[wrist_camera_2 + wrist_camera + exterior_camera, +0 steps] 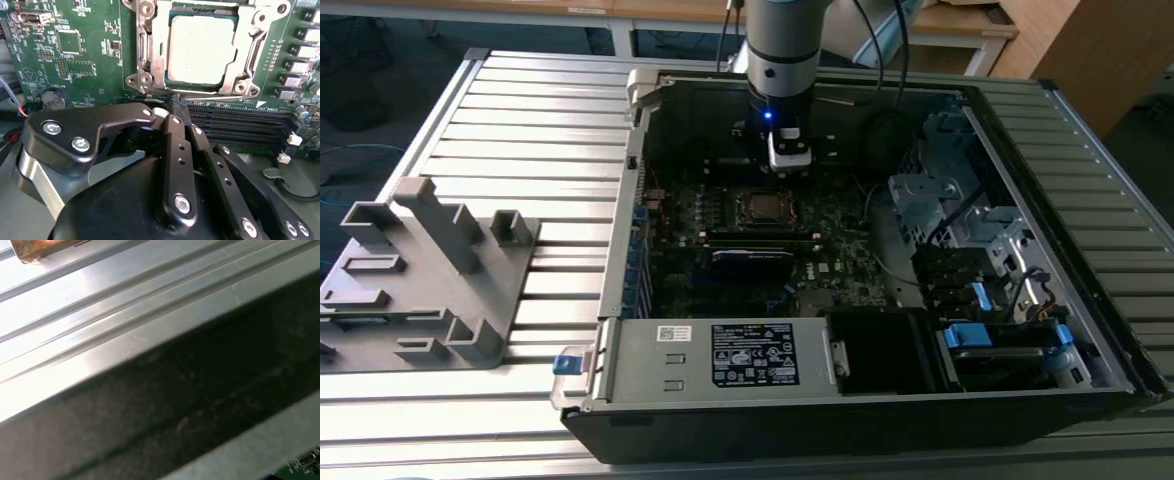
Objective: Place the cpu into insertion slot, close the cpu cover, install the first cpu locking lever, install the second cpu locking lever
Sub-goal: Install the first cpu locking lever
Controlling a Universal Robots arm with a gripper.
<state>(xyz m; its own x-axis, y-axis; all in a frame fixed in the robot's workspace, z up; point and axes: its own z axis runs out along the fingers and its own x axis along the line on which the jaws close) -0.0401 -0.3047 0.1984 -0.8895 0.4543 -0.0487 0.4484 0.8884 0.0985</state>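
Gripper [176,102] poised low over the motherboard [90,65] inside the open computer case [1067,330], its fingers drawn together with nothing visibly between them. Just ahead of the fingertips lies the insertion slot [250,89], with the memory slots [235,125] beside the fingers. The cpu [200,47] is seated in the slot, so placement appears complete. The cpu cover [200,86] appears to lie flat around the chip. Whether either locking lever is latched cannot be told; those steps are judged outstanding.
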